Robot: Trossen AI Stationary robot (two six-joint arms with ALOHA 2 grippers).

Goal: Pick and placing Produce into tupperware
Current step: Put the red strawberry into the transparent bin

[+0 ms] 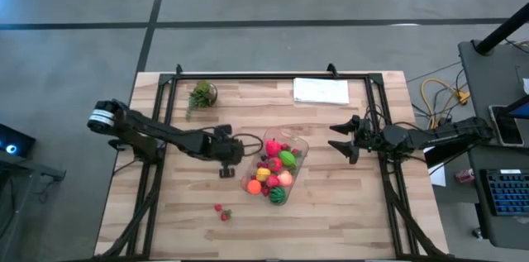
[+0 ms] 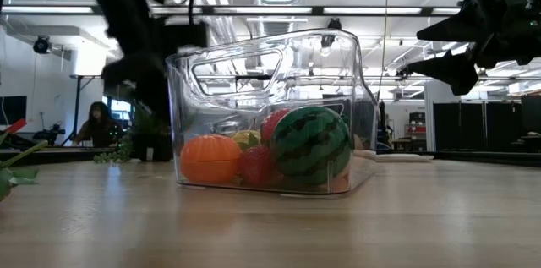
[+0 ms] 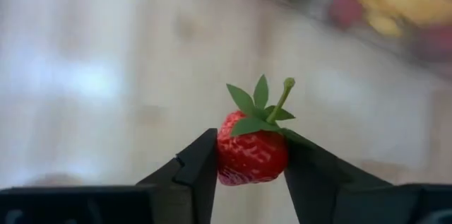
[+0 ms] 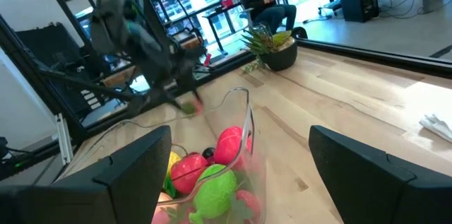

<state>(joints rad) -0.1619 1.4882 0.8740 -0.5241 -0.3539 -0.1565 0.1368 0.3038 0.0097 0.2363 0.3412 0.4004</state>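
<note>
While most produce point(image 1: 274, 176) already lies in the tub point(image 1: 295, 142), the left end effector point(image 3: 248, 171) grips a strawberry point(image 3: 251, 155) beside it; two more point(image 1: 221, 211) remain on the table point(image 1: 347, 212). Right end effector point(image 1: 345, 139) waits open near the tub.

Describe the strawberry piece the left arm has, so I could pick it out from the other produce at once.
Start at the clear tupperware mid-table; the left gripper sits just beside its left wall. The strawberry is pinched between its two dark fingers: small, red, with a green leafy cap and stem. Unlike the two pieces on the table or the produce in the tub, it is held.
</note>
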